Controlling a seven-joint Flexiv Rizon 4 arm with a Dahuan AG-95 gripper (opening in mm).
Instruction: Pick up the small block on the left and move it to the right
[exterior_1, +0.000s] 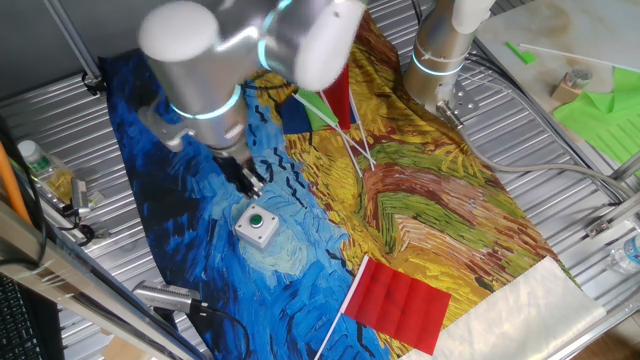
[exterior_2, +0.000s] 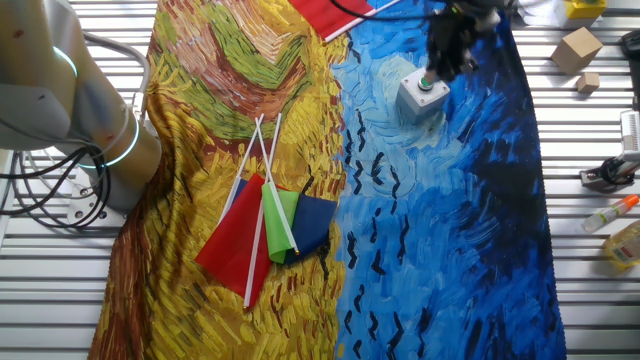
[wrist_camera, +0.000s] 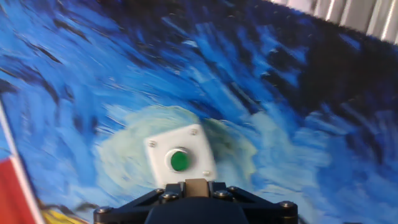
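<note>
A swirling blue and yellow painted cloth (exterior_1: 450, 200) covers the slatted metal table. My gripper (wrist_camera: 198, 186) hangs low over its blue part, right above the white box with a green button (wrist_camera: 179, 158). In the hand view a tan piece, which I take for the small block (wrist_camera: 198, 183), sits pinched between my closed-in fingers. The grip on something so tiny looks slight. A jolt could drop it onto the box, or I could clip the box when travelling.
</note>
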